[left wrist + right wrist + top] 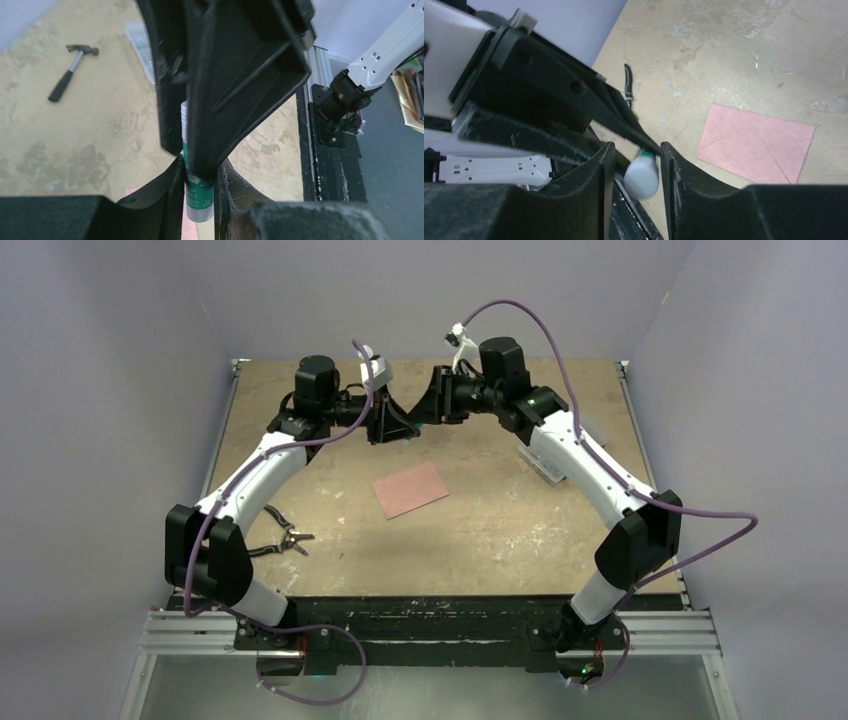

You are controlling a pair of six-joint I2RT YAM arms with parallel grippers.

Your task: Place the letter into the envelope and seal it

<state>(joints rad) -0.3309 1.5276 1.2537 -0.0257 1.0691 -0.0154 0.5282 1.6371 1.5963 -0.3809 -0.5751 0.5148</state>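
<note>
Envelope (410,490) lying flat mid-table (500,540), both arms meeting above its 12 o'clock.
Left fingers (160,210) are clamped on a green-and-white glue stick (198,200). Right fingers (684,190) sit apart around its white end, with a gap showing on one side. Pliers (285,540) lie at the envelope's 8 o'clock, well apart from it.

- worn tan table (500,540);
- pink envelope (410,490) flat, on the near side of the left gripper (398,430) and right gripper (422,412);
- pliers (285,538) well to the left gripper's near left;
- hammer (72,70) well apart from the left gripper
</note>
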